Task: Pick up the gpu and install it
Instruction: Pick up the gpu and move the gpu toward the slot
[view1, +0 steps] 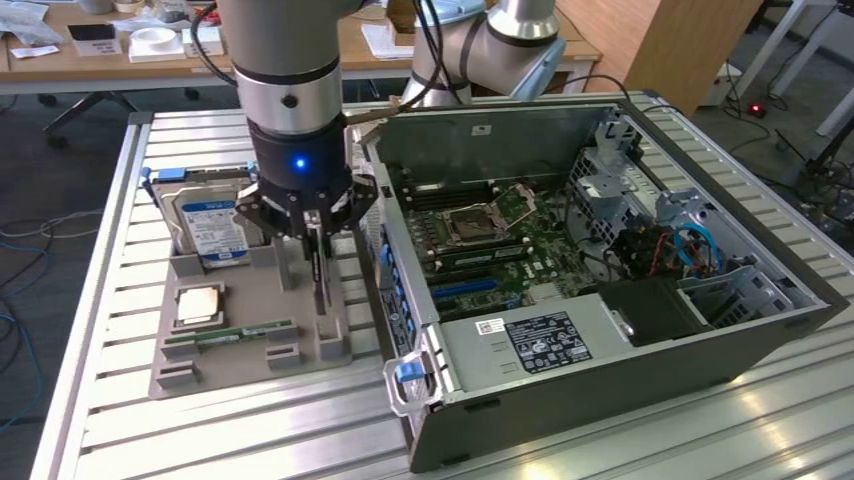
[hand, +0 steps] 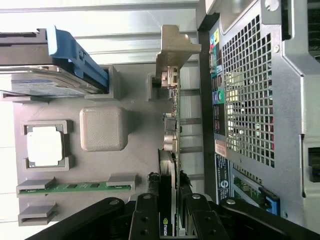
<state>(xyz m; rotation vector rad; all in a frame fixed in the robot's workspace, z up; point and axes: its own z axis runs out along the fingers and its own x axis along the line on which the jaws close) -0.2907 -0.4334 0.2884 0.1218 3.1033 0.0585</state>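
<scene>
From the exterior view's left, I see the hard drive (view1: 211, 225) at eleven o'clock on the tray (view1: 227, 375) and the memory stick (view1: 247, 332) toward six. My claw (view1: 315, 240) is clamped on the gpu (view1: 319, 285), which hangs upright above the tray's three o'clock side, just beside the open computer case (view1: 601, 380).

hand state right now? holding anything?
Hand: closed on the gpu, gripping the upright card by its edge.
</scene>
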